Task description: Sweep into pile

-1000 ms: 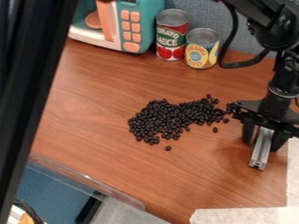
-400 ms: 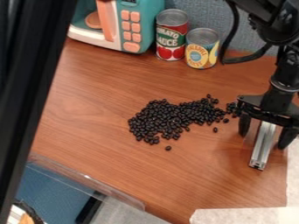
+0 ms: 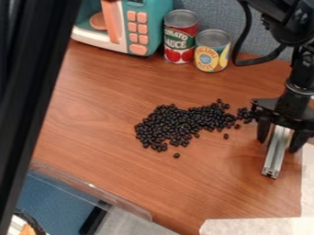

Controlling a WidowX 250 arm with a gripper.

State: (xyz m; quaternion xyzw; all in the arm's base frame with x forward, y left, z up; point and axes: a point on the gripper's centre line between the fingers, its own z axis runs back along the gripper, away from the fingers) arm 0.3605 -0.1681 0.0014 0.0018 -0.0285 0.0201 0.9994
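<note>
At the right side of the table, the black gripper (image 3: 281, 140) hangs low with its fingers close along both sides of a silver bar-like tool (image 3: 274, 158), shut on it. The tool's lower end points toward the front of the table. To the gripper's left lies a loose, uneven patch of black beans (image 3: 169, 126). It is widest at its left part and thins into a trail toward the gripper. A single bean (image 3: 176, 155) lies apart in front of the patch, and another (image 3: 226, 136) sits just off its right part.
A toy microwave (image 3: 141, 27), a tomato sauce can (image 3: 180, 39) and a yellow-labelled can (image 3: 212, 53) stand at the back. Pale paper (image 3: 257, 227) covers the front right corner. A clear plastic edge (image 3: 92, 188) runs along the front left of the wooden table (image 3: 92, 105).
The gripper shifted slightly up and right and opened around the tool, then its fingers drew back together. The tool's lower end and the bean patch stayed in place.
</note>
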